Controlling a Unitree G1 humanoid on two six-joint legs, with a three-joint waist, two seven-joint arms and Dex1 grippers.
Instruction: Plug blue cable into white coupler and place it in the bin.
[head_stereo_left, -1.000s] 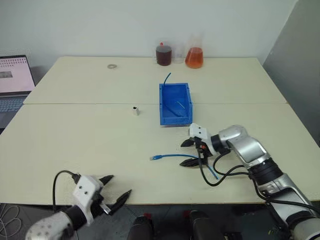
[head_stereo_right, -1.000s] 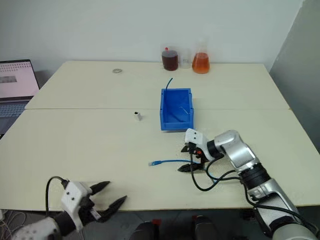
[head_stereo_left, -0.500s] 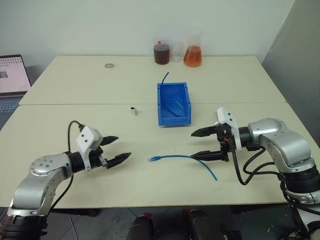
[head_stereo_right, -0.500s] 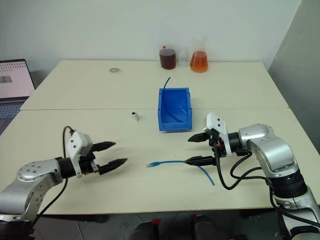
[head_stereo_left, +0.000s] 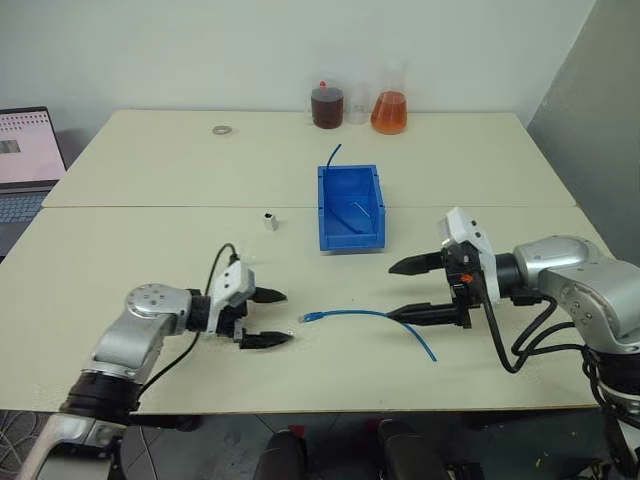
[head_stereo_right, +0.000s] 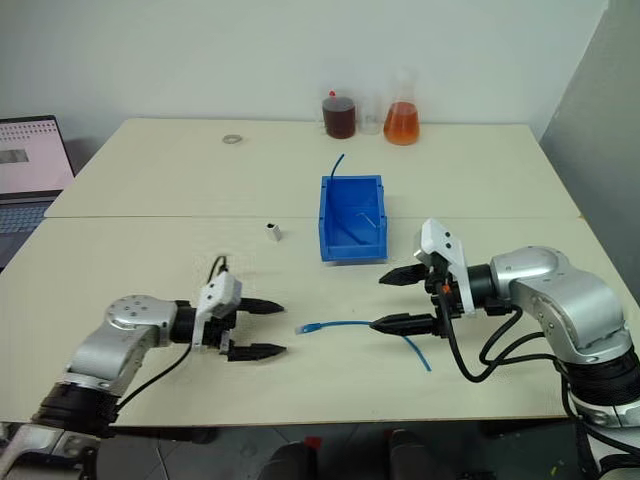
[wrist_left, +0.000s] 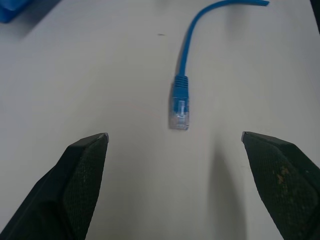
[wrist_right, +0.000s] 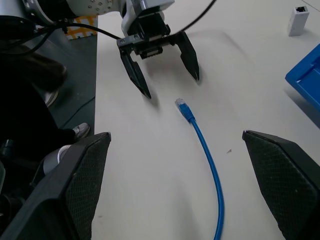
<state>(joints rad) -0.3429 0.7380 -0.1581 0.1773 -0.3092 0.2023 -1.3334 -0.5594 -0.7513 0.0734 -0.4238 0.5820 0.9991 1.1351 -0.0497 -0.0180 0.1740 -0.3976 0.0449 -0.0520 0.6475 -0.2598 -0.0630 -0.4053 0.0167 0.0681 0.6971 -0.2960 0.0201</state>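
The blue cable (head_stereo_left: 370, 313) lies curved on the table in front of the bin (head_stereo_left: 322, 205), its clear plug (wrist_left: 180, 114) pointing left. The white coupler (head_stereo_left: 269, 221) stands alone, left of the bin. My left gripper (head_stereo_left: 285, 317) is open just left of the plug, which lies between and slightly beyond its fingertips, untouched. My right gripper (head_stereo_left: 391, 292) is open above the cable's right part, pointing left and holding nothing. In the right wrist view the cable (wrist_right: 205, 150) runs toward the left gripper (wrist_right: 172, 86).
Two flasks, one dark (head_stereo_left: 327, 105) and one orange (head_stereo_left: 388, 112), stand at the table's far edge. A small ring (head_stereo_left: 221, 130) lies at the back left. A laptop (head_stereo_left: 25, 150) sits at the left edge. A short dark-blue wire (head_stereo_left: 332, 155) pokes up behind the bin.
My left gripper came in from the table's near-left edge and turned rightward, ending at the cable's plug. My right gripper rose off the cable and drew back to the right. The cable stayed put.
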